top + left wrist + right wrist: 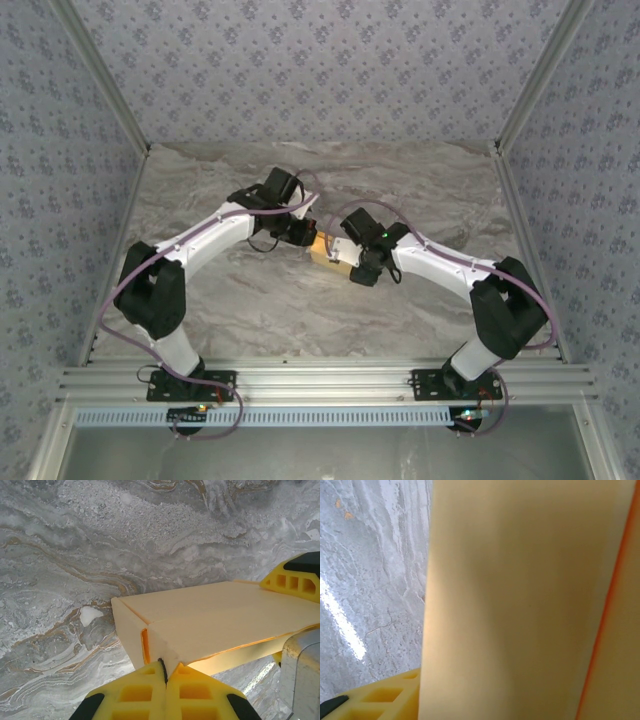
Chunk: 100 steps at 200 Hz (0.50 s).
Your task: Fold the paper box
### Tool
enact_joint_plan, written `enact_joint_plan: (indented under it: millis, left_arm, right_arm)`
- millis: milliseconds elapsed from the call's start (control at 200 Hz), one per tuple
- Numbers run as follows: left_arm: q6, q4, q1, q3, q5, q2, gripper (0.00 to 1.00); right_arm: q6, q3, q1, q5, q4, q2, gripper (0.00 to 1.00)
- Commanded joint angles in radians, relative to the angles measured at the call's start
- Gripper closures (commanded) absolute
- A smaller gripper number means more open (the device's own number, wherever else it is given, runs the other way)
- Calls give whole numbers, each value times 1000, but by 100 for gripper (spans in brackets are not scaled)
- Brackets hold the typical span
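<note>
The paper box (331, 250) is a pale yellow-orange card shape, partly folded, held above the marble table between both arms. In the left wrist view the box (215, 615) shows a flat top, a side wall and an orange slit at the corner. My left gripper (167, 667) is shut on that near corner flap. My right gripper (352, 264) holds the opposite end, with one yellow finger (295, 577) above the card. The box (520, 600) hides most of the right jaws, and one finger (385, 700) shows at the lower left.
The grey marble table (300, 310) lies under the box. Patterned walls (320, 70) close in the back and both sides, with metal rails up their corners. The arm bases stand on the aluminium frame (320, 385) at the near edge.
</note>
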Motion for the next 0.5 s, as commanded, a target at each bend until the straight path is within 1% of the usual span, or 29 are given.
enact_joint_plan:
  millis: [0,210,390,495]
  left_arm:
    - [20,6,1,5,-6,5,97]
    - [46,-7,-8,-3,-40,16,97]
    - [57,20,-21,-35,-60,4,96]
    - [62,37,-27,-44,-67,4,96]
  right_arm:
    - [18,-17,-6,-37,-30,-15,46]
    - [27,-12,-14,-54,-32,-15,46]
    - [60,2,-43,-114,-47,-3,46]
    - [69,10,-54,-129,-54,10,46]
